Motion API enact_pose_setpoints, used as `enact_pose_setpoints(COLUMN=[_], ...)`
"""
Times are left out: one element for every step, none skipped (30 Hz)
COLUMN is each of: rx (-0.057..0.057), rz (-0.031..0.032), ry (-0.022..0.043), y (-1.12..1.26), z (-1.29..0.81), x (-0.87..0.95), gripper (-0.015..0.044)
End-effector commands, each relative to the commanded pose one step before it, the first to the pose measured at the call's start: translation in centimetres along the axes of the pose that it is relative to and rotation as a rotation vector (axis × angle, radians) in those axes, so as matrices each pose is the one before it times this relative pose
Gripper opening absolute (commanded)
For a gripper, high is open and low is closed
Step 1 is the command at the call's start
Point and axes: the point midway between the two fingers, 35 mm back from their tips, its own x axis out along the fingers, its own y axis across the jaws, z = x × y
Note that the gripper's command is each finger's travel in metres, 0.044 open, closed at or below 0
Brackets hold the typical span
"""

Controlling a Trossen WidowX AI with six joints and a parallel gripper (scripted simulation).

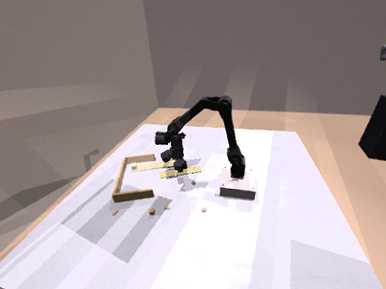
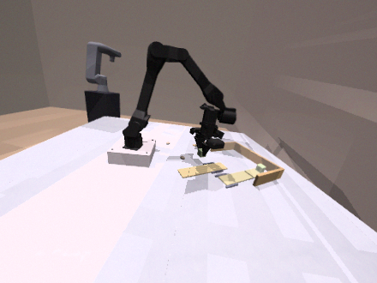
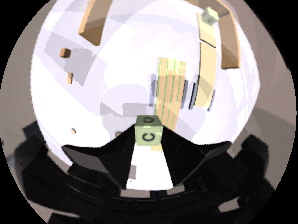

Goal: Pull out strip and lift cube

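Gripping the labelled cube tight, gripper is holding it just above the table | two strips are lying below | another cube is sitting by the wooden frame

desk: white sheet over wood
On it: two tan strips, wooden frame, arm base, small brown bits

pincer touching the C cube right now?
Touching. The wrist view shows the labelled cube wedged between the pincer fingers, no gap either side; the exterior view shows it lifted off the strip.
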Motion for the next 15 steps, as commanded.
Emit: enact_pose_setpoints(rx=[0.0055, 0.0000, 0.0000, 0.0000, 0.0000, 0.0000, 0.0000, 0.0000, 0.0000, 0.0000, 0.0000, 0.0000, 0.0000, 0.0000, 0.0000], rz=[-0.00451, -0.00002, -0.00003, -0.00003, -0.00003, 0.00000, 0.00004, 0.00003, 0.00001, 0.00000, 0.00000, 0.00000, 0.00000, 0.00000, 0.00000], ry=[-0.00773, -0.00003, -0.00005, -0.00005, -0.00004, -0.00001, 0.00003, 0.00002, 0.00001, 0.00000, 0.00000, 0.00000, 0.00000, 0.00000, 0.00000], y=[0.197, -0.007, -0.008, -0.006, 0.000, 0.005, 0.006, 0.005, 0.002, 0.000, 0.000, 0.000, 0.000, 0.000, 0.000], z=[-0.471, 0.017, 0.022, 0.017, 0.003, -0.012, -0.019, -0.016, -0.006, 0.000, 0.000, 0.000, 0.000, 0.000, 0.000], x=[-0.200, -0.283, -0.474, -0.623, -0.637, -0.630, -0.483, -0.290, -0.097, 0.000, 0.000, 0.000, 0.000, 0.000, 0.000], gripper=[0.0000, 0.0000, 0.0000, 0.0000, 0.0000, 0.0000, 0.0000, 0.0000, 0.0000, 0.0000, 0.0000, 0.0000, 0.0000, 0.0000, 0.0000])
